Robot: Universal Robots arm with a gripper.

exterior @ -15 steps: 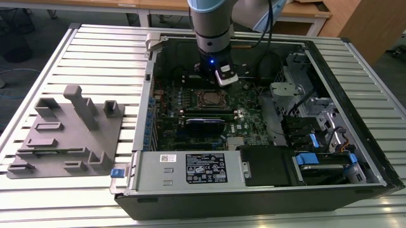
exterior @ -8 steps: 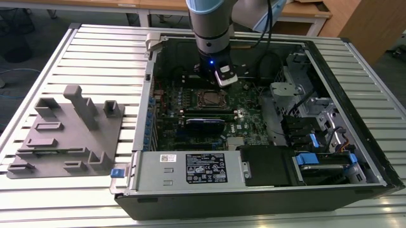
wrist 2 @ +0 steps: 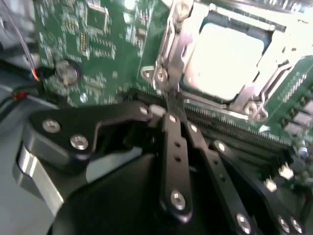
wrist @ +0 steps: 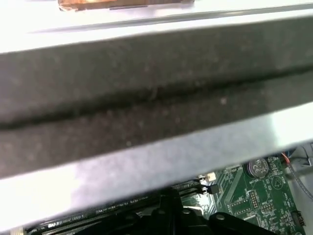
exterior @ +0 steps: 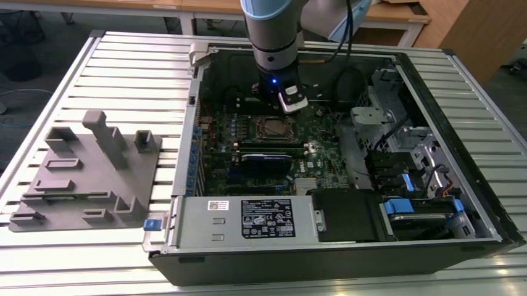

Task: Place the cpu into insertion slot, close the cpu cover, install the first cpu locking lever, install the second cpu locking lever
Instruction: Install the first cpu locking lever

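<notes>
Arm point(exterior: 272, 43) is down inside the open PC case point(exterior: 329, 262), over the insertion slot point(exterior: 275, 127) mid-board in the exterior view. In the second wrist view, gripper point(wrist 2: 168, 108): black fingers point(wrist 2: 172, 147) pressed together, no gap at the tips. Tips sit just beside the socket corner, right by a screw point(wrist 2: 160, 75). A thin silver lever point(wrist 2: 167, 97) runs down to that corner; can't tell if it's pinched. Cpu point(wrist 2: 222, 61) is seated in the slot, pale metal top up. Cpu cover point(wrist 2: 177, 46) lies flat around it, framing the chip. Green motherboard point(wrist 2: 73, 29) all round, coin cell point(wrist 2: 67, 70) nearby. Grey fixture block point(exterior: 91, 179) sits on the slatted table point(exterior: 107, 61), exterior view's left, close beside the case.
</notes>
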